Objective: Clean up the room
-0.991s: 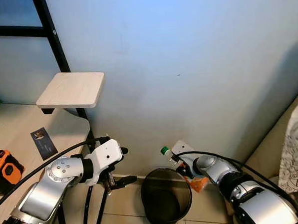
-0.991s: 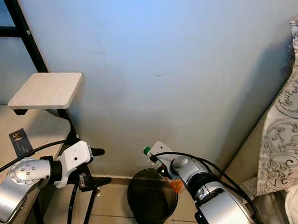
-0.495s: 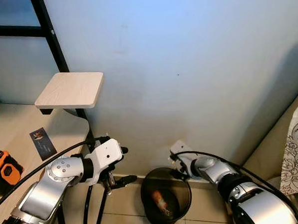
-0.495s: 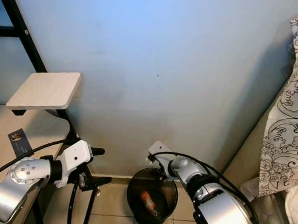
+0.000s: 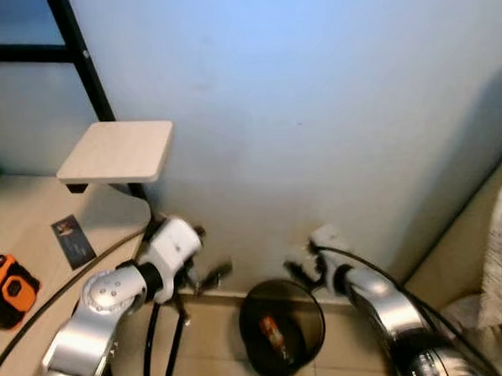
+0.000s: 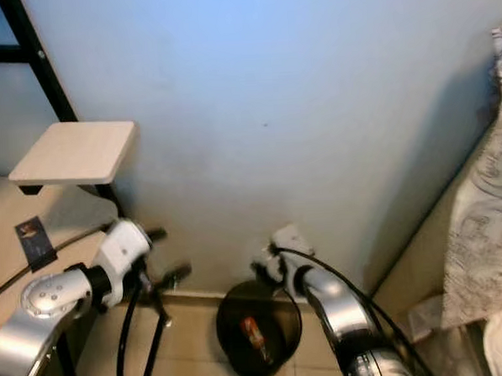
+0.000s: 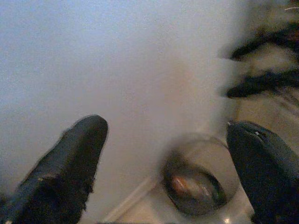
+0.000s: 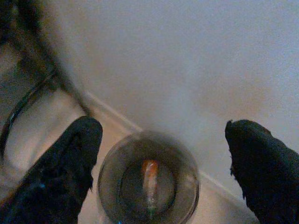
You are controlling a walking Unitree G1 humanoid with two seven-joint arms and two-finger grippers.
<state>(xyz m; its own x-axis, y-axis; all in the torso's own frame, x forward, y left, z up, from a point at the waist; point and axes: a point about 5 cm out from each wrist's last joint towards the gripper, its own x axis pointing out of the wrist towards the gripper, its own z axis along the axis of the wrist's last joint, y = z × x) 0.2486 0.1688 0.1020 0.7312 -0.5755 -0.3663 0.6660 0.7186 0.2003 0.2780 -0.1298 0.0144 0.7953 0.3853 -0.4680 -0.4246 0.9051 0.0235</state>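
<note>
Fingers of the right gripper (image 8: pixel 159 140) spread wide apart, empty, above the black bin (image 5: pixel 312 307), where 1 orange bottle (image 5: pixel 272 332) lies inside. Left gripper (image 7: pixel 168 140), 2 fingers also apart, hovers near the wall (image 5: pixel 313 92).

A home bedroom: patterned bedding (image 6: pixel 496 200); desk (image 5: pixel 33 216); waste bin (image 5: pixel 284 328).

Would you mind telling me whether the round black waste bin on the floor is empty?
No, an orange bottle lies at the bottom of the round black waste bin, seen between the spread fingers of the right gripper.
</note>
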